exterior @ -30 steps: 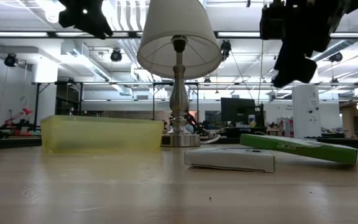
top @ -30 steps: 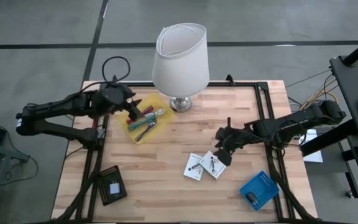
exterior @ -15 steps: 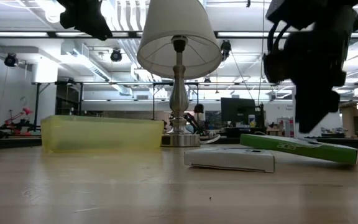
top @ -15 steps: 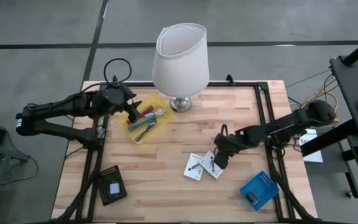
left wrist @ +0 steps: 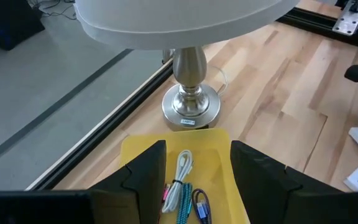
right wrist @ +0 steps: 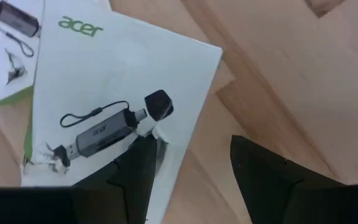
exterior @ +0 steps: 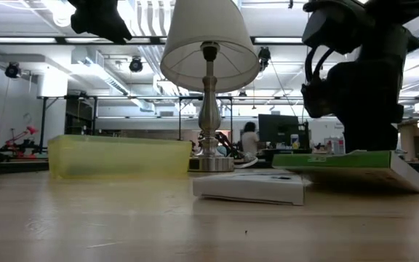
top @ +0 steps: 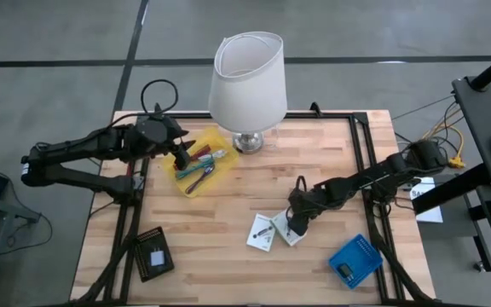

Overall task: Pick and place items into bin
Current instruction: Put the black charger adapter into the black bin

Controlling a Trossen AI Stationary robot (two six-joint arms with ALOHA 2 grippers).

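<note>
Two white square printed cards, flat Acer boxes with green edges, lie near the table's middle: one [top: 261, 232] flat, the other [top: 288, 228] partly under my right gripper [top: 296, 222]. That gripper is open and low over the second card [right wrist: 123, 81]. One finger stands over its printed face, the other over bare wood past its edge. In the low view this card [exterior: 348, 161] sits tilted beside the flat one [exterior: 249, 185]. My left gripper [top: 182, 154] hovers open above the yellow bin [top: 199, 168], which holds bundled cables. My right gripper comes down on the card from above, slanting from the table's right. One finger [right wrist: 138, 168] rests on the printed face near the card's edge [right wrist: 166, 134]. The other finger [right wrist: 266, 168] is off the card over the wood. The card sits tilted.
A large white lamp [top: 247, 81] stands at the far middle, just beside the bin. A blue box [top: 355, 260] lies near the right front corner and a dark box [top: 153, 254] near the left front. People show in the room beyond the table.
My right gripper has come down and toward the table's left and near edge onto the cards. Both cards have slid a little to the left. The one under the gripper has turned and tipped, and now sits tilted.
</note>
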